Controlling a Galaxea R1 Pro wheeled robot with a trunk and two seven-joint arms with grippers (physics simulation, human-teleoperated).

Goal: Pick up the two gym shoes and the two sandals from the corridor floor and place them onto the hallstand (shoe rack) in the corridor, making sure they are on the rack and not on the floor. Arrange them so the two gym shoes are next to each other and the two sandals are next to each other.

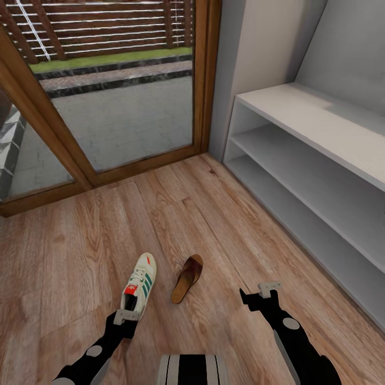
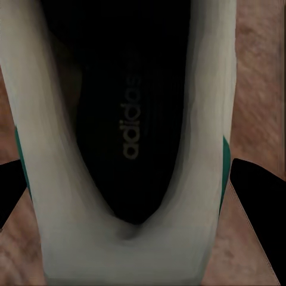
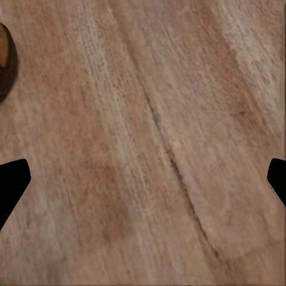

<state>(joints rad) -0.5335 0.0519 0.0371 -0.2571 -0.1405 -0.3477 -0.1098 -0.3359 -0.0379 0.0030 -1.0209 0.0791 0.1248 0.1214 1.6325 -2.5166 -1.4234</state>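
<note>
closing on the heel is the step in hand, as i judge it: your left gripper (image 1: 126,316) sits at the heel end of the gym shoe (image 1: 140,283), which lies on the corridor floor (image 1: 69,251) with its toe pointing toward the glass door (image 1: 123,112). in the left wrist view the shoe's opening (image 2: 128,119) lies centred between the two dark fingertips (image 2: 256,208), one on each side of the heel walls, jaws partly closed. keep that centring, squeeze across the heel collar where the wall is stiffest, and lift straight up before you swing toward the hallstand (image 1: 321,155) at your right, whose shelves look bare in the part shown.

your right gripper (image 1: 260,294) hovers over bare planks, jaws wide, holding nothing; the sandal (image 1: 187,278) lies just beside the shoe, apart from it, and shows as a dark sliver (image 3: 5,65) at the edge of the right wrist view.

hard to read: whether the left pads already touch the shoe cannot be told. one shoe and one sandal are visible on the floor here. the hallstand is cut off at the frame edge, its far end unseen.
</note>
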